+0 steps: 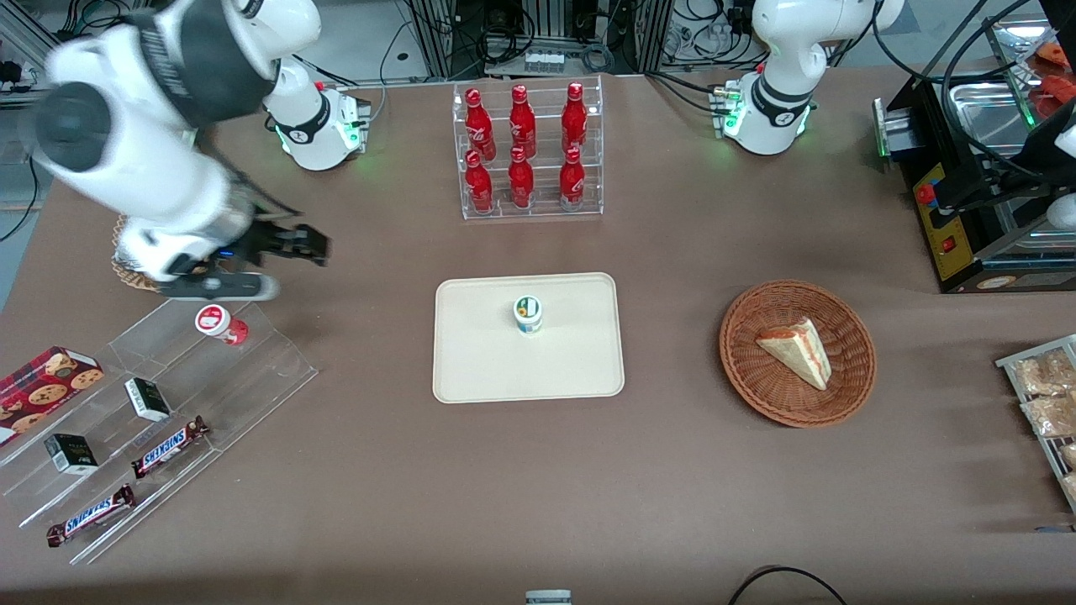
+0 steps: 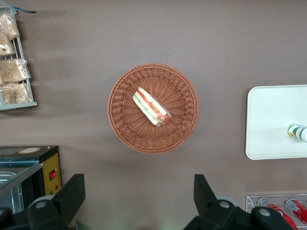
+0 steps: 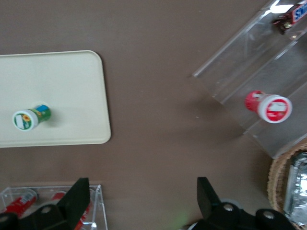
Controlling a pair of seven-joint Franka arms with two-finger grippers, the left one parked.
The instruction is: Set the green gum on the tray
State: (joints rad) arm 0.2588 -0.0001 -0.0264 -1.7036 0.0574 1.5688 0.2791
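Looking from the front, we see the green gum [image 1: 528, 314] standing upright on the tray [image 1: 479, 370], near its middle. Our working arm is raised toward its own end of the table, bent over the clear stepped rack [image 1: 252, 370], with the gripper [image 1: 311, 244] above the table just beside the red-lidded bottle [image 1: 220, 323] on the rack's top step. The fingers there are spread open.

From the left wrist, we see the wicker basket [image 2: 120, 120] with the sandwich [image 2: 152, 106], and the tray's edge [image 2: 268, 143] with the green gum [image 2: 297, 132] on it.

From the right wrist, our fingers [image 3: 76, 199] stand spread wide with nothing between them; the green gum [image 3: 29, 117] sits on the tray [image 3: 72, 86], well apart from the gripper [image 3: 144, 201].
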